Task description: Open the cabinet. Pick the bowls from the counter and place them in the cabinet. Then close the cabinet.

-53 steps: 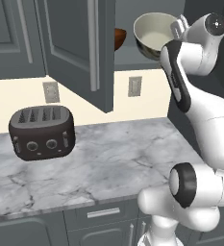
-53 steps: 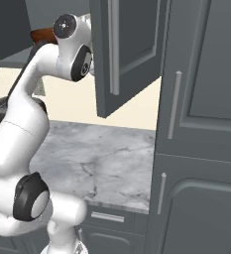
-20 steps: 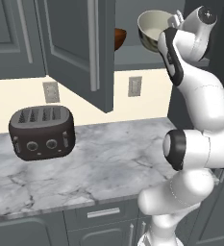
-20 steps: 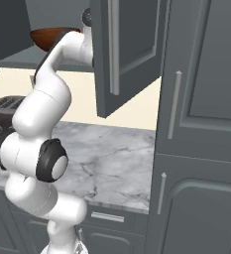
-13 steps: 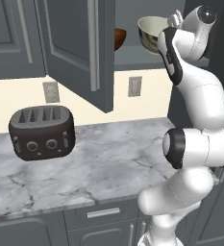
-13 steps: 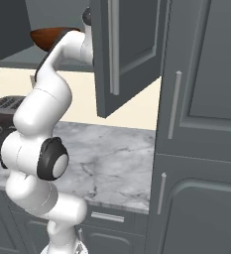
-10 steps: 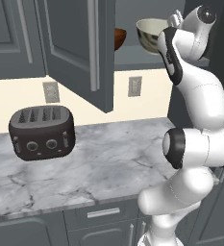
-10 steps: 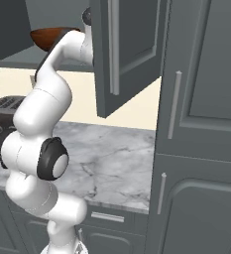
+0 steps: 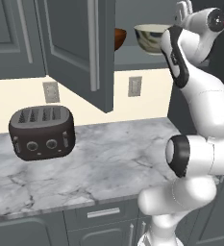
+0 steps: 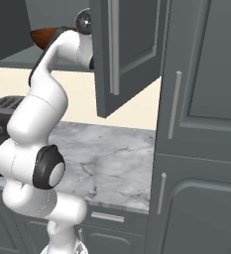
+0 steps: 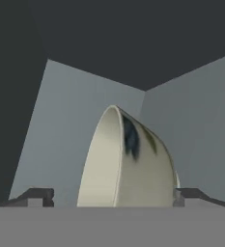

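Upper cabinet (image 9: 80, 53) stands open, doors swung out over the counter (image 9: 99, 163). Cream-green bowl (image 9: 154, 37) sits on the grey shelf (image 9: 142, 58) inside, upright in the left base view. Reddish-brown wooden bowl (image 9: 119, 38) is on the same shelf just to its left (partly hidden by the door edge), the two close, can't tell if touching. Right base view shows the brown bowl's rim (image 10: 46, 35) peeking out behind the arm.

Arm reaches up to shelf height, wrist beside the cream bowl. Gripper (image 11: 113, 195) open: in the hand view the two dark fingertips (image 11: 36, 197) stand wide on either side of the cream bowl (image 11: 126, 164), not pinching it; the bowl appears tilted there because the camera is rolled. Grey cabinet walls behind it.

On the marble counter: black four-slot toaster (image 9: 42, 132) at the left, well apart from the arm. Wall outlets (image 9: 134, 86) on the cream backsplash. Tall cabinet with bar handles (image 10: 174, 104) at the right.
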Tool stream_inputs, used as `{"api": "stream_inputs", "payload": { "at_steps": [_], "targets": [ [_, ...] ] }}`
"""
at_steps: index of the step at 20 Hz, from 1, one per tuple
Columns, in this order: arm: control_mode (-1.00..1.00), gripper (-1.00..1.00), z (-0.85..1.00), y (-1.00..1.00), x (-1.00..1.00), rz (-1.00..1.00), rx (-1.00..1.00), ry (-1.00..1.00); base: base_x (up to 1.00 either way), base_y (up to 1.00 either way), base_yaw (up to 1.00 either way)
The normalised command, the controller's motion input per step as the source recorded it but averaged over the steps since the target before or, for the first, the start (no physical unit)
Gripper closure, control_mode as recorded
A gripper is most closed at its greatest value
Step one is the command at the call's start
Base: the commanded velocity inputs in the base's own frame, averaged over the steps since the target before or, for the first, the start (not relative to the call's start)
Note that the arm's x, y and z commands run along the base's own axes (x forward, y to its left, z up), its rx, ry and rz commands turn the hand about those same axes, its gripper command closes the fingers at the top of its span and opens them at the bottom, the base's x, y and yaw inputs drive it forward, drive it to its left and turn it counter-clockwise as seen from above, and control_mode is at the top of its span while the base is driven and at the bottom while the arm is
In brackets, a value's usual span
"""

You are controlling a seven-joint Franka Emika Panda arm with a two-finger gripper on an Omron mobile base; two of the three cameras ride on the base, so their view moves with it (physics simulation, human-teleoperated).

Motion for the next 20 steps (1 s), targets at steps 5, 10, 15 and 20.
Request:
{"api": "stream_inputs", "payload": {
  "at_steps": [5,10,15,20],
  "targets": [
    [-1.00,-1.00,0.00,0.00,-0.06,0.00,0.00,-0.01,0.00,0.00,0.00],
    [-1.00,-1.00,0.03,0.05,-0.82,0.00,0.00,-0.16,0.00,0.00,0.00],
    [-1.00,-1.00,0.01,0.18,-1.00,0.00,-0.03,-0.26,0.00,0.00,0.00],
    [-1.00,-1.00,0.00,0.39,-1.00,0.02,-0.05,-0.28,0.00,0.00,0.00]
  ]
}}
